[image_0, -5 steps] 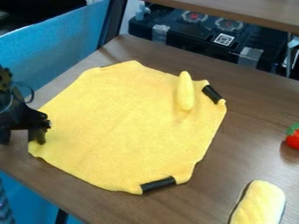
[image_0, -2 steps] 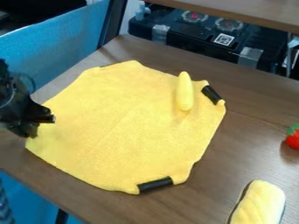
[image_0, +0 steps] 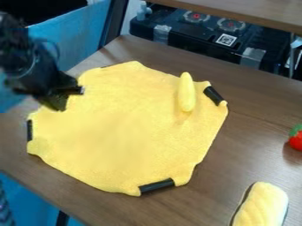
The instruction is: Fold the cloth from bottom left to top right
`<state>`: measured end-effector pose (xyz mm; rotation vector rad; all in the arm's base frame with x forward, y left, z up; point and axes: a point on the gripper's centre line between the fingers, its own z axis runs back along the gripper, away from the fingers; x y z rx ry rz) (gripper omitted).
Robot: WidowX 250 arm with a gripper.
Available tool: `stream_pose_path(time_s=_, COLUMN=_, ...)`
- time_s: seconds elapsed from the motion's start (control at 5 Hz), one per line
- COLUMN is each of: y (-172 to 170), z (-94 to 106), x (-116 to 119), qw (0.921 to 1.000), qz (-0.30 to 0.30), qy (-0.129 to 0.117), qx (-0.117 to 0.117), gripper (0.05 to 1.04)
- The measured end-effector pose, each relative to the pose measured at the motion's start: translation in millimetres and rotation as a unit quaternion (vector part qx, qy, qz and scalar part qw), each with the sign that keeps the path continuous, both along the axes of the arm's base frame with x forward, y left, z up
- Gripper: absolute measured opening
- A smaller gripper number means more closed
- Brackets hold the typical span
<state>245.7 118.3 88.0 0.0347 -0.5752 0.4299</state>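
Observation:
The gripper (image_0: 69, 98) is over the upper left edge of the yellow cloth (image_0: 126, 128), with its fingers apart. It stands up and to the right of the cloth's left corner, where a strip of black tape (image_0: 29, 130) shows. The cloth lies spread out on the table. Other black tape strips mark its lower edge (image_0: 156, 186) and its upper right corner (image_0: 213, 95). A slim yellow object (image_0: 187, 92) rests on the cloth near that upper right corner. The gripper covers a small part of the cloth's edge.
A pale yellow oblong object (image_0: 262, 206) lies at the lower right of the wooden table (image_0: 259, 145). At the right edge is a red strawberry-like toy (image_0: 296, 137). A blue panel (image_0: 70, 42) stands along the left, and a black case (image_0: 200, 33) is behind the table.
The gripper has moved up and to the right from the cloth's left corner. The corner's tape strip, hidden before, now shows, and the cloth's left edge has shifted slightly.

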Motion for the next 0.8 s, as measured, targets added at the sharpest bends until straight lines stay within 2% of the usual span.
stream_pose_path(time_s=0.2, y=-19, z=12.7, x=24, qw=0.9999, qz=0.003, qy=0.003, qx=-0.014, gripper=0.071)
stream_pose_path(time_s=0.4, y=-8, z=12.9, x=20, qw=0.9997, qz=0.020, qy=0.010, qx=0.000, gripper=0.217)
stream_pose_path(time_s=0.6, y=22, z=-0.5, x=-7, qw=0.9981, qz=0.059, qy=0.014, qx=-0.009, gripper=0.474)
stream_pose_path(time_s=0.8, y=42, z=-30.3, x=-33, qw=0.9961, qz=0.071, qy=0.048, qx=-0.017, gripper=0.786)
